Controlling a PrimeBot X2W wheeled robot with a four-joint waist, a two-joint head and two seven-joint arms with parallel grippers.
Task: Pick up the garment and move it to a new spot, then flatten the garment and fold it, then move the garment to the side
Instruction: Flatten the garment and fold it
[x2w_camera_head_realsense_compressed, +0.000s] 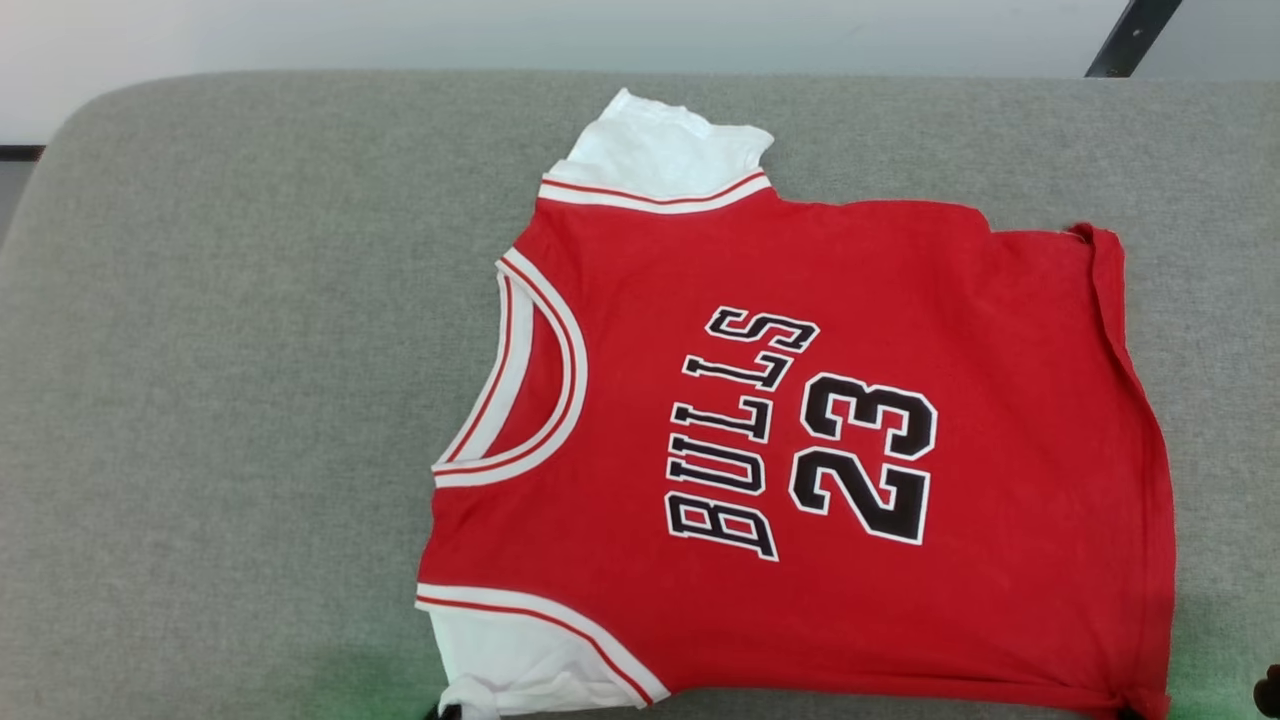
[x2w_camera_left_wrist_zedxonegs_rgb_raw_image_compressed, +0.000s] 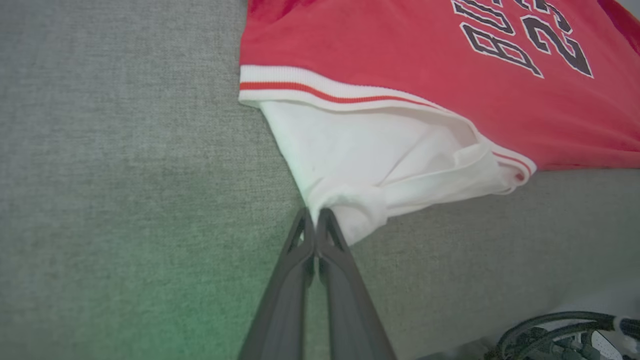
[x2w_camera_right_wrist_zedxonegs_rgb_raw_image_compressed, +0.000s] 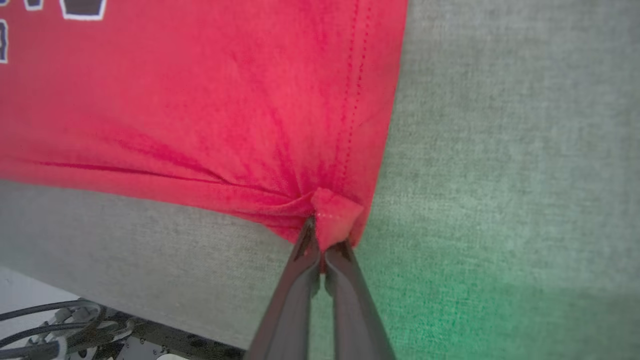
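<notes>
The garment (x2w_camera_head_realsense_compressed: 850, 450), a red jersey with white short sleeves, striped trim and black "BULLS 23" lettering, lies spread face up on the grey padded surface (x2w_camera_head_realsense_compressed: 230, 400), neck to the left and hem to the right. In the left wrist view my left gripper (x2w_camera_left_wrist_zedxonegs_rgb_raw_image_compressed: 315, 220) is shut on the bunched end of the near white sleeve (x2w_camera_left_wrist_zedxonegs_rgb_raw_image_compressed: 360, 155), below the red body of the garment (x2w_camera_left_wrist_zedxonegs_rgb_raw_image_compressed: 400, 50). My right gripper (x2w_camera_right_wrist_zedxonegs_rgb_raw_image_compressed: 322, 240) is shut on the near hem corner of the garment (x2w_camera_right_wrist_zedxonegs_rgb_raw_image_compressed: 200, 100), where the red cloth puckers. The far sleeve (x2w_camera_head_realsense_compressed: 660, 150) lies flat.
The grey surface stretches wide to the left of the jersey and ends in a near edge by both grippers. Below that edge hang dark cables (x2w_camera_left_wrist_zedxonegs_rgb_raw_image_compressed: 560, 330) (x2w_camera_right_wrist_zedxonegs_rgb_raw_image_compressed: 50, 325). A dark slanted bar (x2w_camera_head_realsense_compressed: 1130, 35) stands at the far right behind the surface.
</notes>
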